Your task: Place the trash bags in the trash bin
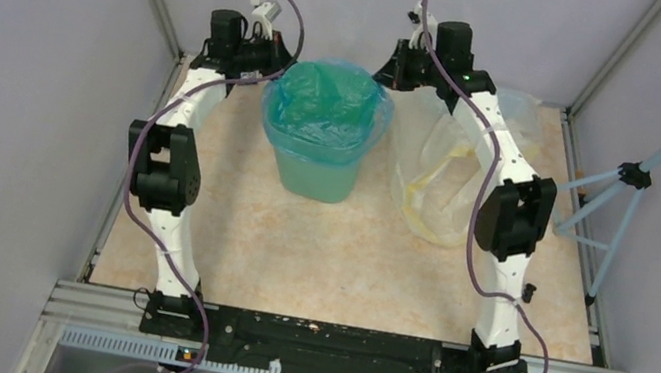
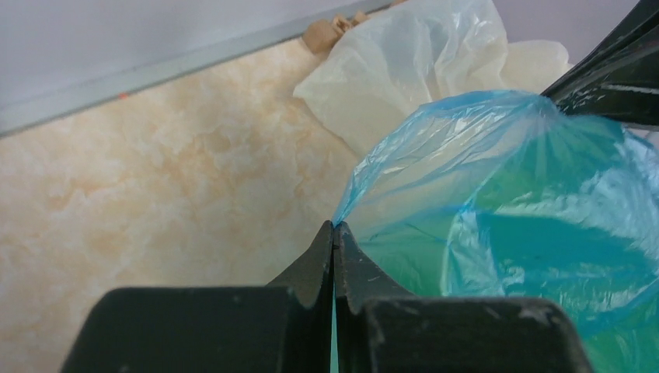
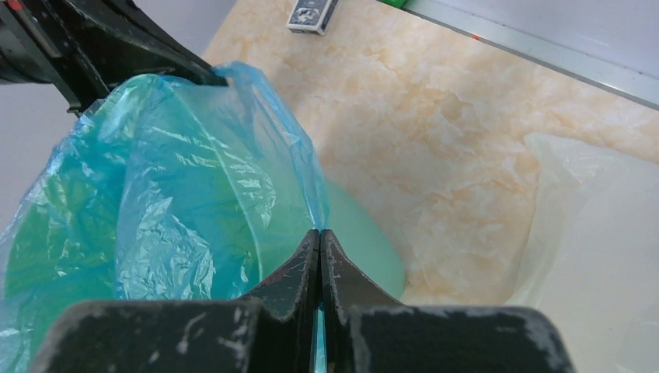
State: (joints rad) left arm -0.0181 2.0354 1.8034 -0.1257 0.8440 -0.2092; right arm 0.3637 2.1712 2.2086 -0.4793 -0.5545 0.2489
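Trash bag [image 1: 325, 105] in bin [image 1: 312, 179], rim in 2 hands [image 2: 334, 227] [image 3: 319, 232]

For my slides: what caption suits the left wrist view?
Left gripper pinching the edge of the thin translucent blue plastic bag; crumpled clear plastic bag lies beyond.

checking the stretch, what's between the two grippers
The blue bag, mouth spread over the green bin, spans from left gripper to right gripper; clearest in the top view.
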